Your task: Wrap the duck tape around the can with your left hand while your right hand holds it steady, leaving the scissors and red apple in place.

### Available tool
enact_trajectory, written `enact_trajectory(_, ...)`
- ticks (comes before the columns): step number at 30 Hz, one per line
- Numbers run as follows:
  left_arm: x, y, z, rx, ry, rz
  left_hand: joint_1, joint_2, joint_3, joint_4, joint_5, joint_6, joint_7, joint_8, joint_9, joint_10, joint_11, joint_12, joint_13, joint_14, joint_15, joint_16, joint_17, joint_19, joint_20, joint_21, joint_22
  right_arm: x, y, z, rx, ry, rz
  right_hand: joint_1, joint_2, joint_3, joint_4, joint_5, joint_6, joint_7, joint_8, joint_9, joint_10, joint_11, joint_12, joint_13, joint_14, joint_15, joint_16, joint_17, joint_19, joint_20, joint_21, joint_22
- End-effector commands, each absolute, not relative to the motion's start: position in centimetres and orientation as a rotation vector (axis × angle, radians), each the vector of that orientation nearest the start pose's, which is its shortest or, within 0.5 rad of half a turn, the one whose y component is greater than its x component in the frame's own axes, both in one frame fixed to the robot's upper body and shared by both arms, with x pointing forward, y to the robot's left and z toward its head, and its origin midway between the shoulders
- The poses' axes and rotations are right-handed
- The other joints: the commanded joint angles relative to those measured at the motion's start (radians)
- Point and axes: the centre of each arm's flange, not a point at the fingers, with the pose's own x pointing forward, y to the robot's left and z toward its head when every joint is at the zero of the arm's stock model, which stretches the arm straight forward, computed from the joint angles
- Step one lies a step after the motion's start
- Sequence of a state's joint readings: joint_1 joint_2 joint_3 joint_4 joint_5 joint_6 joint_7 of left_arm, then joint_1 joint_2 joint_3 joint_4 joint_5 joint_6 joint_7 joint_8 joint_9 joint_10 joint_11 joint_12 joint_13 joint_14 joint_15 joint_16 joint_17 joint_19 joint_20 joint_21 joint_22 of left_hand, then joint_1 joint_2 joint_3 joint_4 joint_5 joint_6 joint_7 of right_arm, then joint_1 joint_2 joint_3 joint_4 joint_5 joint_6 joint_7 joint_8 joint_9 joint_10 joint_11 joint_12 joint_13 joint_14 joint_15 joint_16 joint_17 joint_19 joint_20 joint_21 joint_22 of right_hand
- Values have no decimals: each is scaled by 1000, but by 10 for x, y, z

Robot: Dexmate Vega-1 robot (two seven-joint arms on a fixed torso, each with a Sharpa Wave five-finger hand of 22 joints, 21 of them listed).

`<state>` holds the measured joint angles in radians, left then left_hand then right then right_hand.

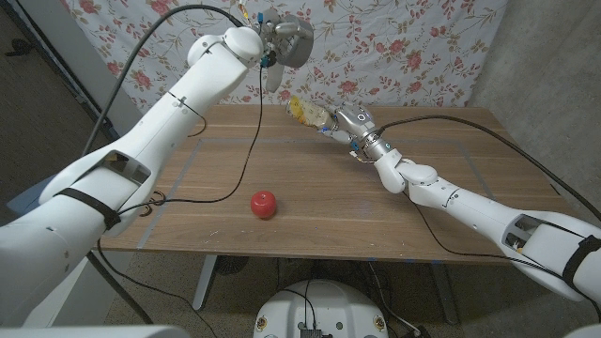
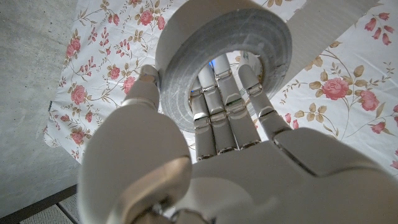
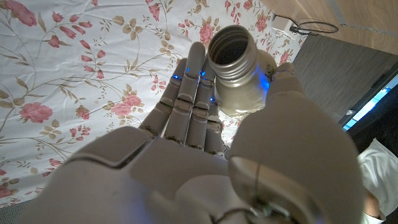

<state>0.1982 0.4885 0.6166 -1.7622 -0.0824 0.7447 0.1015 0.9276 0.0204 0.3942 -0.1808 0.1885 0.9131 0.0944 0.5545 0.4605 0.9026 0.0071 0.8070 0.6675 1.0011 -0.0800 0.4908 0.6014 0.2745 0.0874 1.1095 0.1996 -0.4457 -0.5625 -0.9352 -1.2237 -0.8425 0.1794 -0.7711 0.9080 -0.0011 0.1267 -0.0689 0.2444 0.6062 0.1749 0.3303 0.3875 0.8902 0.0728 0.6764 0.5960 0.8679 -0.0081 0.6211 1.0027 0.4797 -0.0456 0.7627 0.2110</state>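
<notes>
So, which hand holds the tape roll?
The left hand, raised high with fingers through the tape roll; the right hand holds the can.

Between the left hand's smooth plastic fingers, a matt grey cloth-backed tape roll; beside the right hand's fingers, a pale, yellowish can with a threaded neck.

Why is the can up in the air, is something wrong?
Nothing looks spilled or broken. The right hand grips the can tilted sideways above the table, its open mouth empty. The left hand holds the tape roll higher. The red apple sits untouched.
</notes>
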Motion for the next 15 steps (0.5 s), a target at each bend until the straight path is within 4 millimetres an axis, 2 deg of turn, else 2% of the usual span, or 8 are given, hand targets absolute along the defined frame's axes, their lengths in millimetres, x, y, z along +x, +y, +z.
enact_trajectory(1, 567, 137, 289, 686, -632, -26, 128, 139, 178, 46, 7, 13, 1, -5, 0, 176, -171, -3, -4, 84, -136, -1, 4, 1, -10, 7, 1, 622, -124, 49, -1396, -1404, -201, 141, 144, -4, 2, 84, 471, -250, 1, 5, 130, -126, 5, 2, 92, -206, -2, 6, -3, -99, 6, 1)
enact_trajectory(15, 574, 114, 287, 668, -638, -110, 127, 140, 180, 43, 7, 17, 1, -10, 1, 180, -170, -12, -10, 88, -134, -7, 4, -1, -11, 16, -1, 622, -114, 51, -1393, -1418, -192, 142, 144, -9, 4, 87, 473, -250, -1, 7, 132, -125, 2, 3, 93, -207, -5, 11, -6, -99, 11, 0)
